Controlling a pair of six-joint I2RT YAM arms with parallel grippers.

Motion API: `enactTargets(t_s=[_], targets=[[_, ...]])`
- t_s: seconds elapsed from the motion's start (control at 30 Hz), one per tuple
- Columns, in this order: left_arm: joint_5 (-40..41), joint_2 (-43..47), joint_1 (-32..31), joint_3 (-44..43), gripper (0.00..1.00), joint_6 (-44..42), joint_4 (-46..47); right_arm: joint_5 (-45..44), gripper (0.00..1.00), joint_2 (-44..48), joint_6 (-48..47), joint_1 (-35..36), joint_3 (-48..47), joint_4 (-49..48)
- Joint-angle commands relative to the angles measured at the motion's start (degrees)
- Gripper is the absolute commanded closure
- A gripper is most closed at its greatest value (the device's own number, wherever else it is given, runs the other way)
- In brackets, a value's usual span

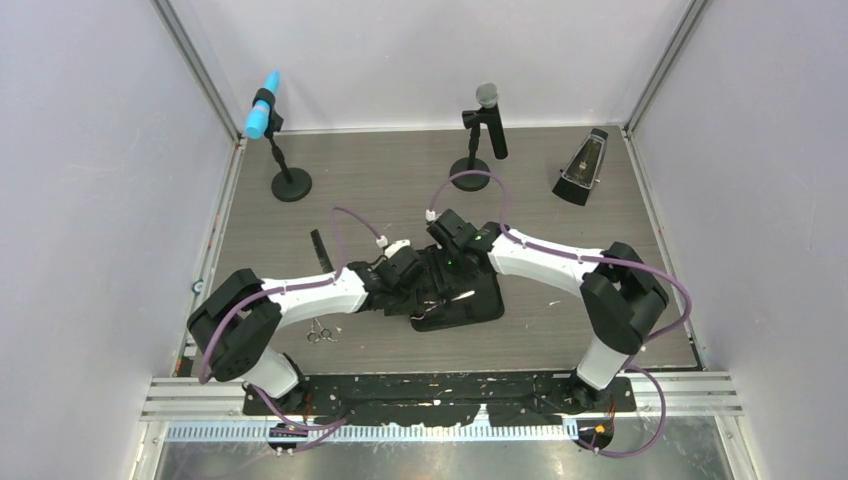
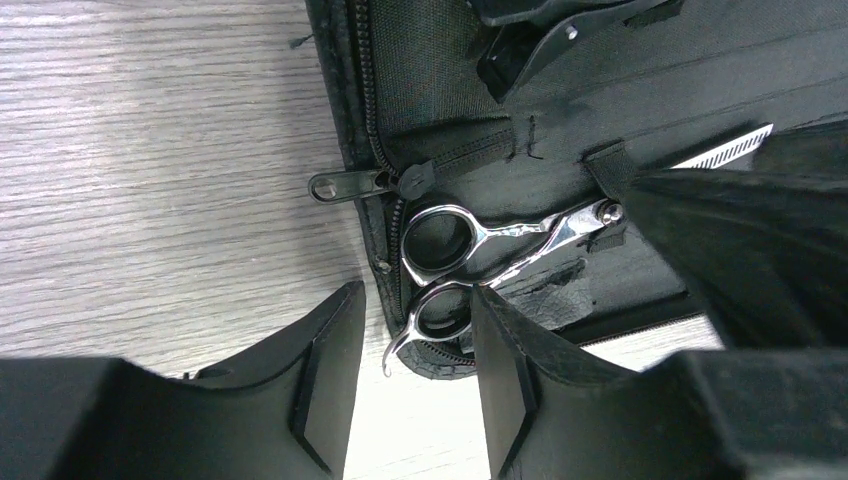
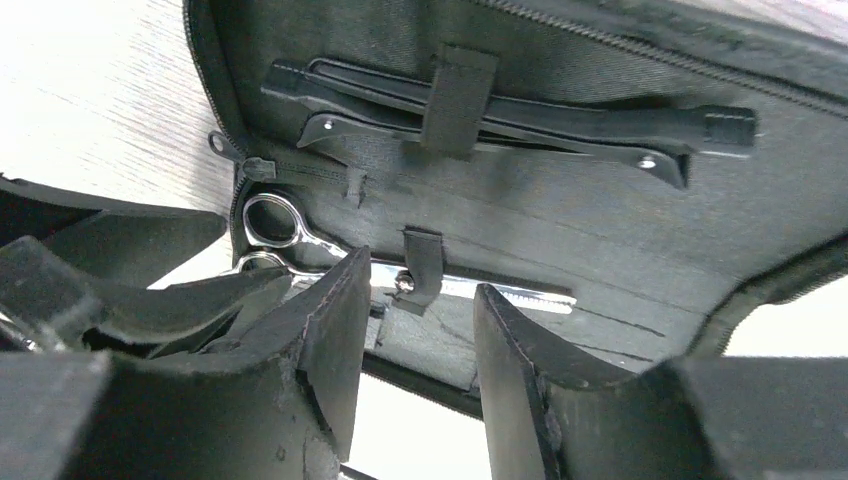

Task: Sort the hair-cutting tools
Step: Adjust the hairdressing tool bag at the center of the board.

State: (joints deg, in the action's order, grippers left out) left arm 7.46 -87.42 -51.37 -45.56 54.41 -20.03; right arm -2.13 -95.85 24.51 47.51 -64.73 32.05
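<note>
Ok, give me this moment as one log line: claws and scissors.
scissors: strapped in open zip case | left claw: open, at their finger rings | right claw: open, above case interior | second scissors: on table

The zip case (image 2: 440,80) lies open on the wood-grain table (image 2: 150,150), its zipper pull (image 2: 345,185) sticking out past its left edge; silver scissors (image 2: 480,235) lie inside by that edge, blades tucked under a strap (image 2: 612,170), finger rings beside the zipper. The left gripper (image 2: 415,300) hangs over the case's near corner, jaws apart; the lower ring shows between them, contact unclear.
</note>
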Motion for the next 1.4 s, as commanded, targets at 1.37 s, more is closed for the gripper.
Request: enactTargets(t_s=[1.37], targets=[[-0.02,-1.61,0.05,2.67,0.56,1.67,3.53,-3.86,0.63,-11.04,-0.74,1.89,-6.49,5.88]])
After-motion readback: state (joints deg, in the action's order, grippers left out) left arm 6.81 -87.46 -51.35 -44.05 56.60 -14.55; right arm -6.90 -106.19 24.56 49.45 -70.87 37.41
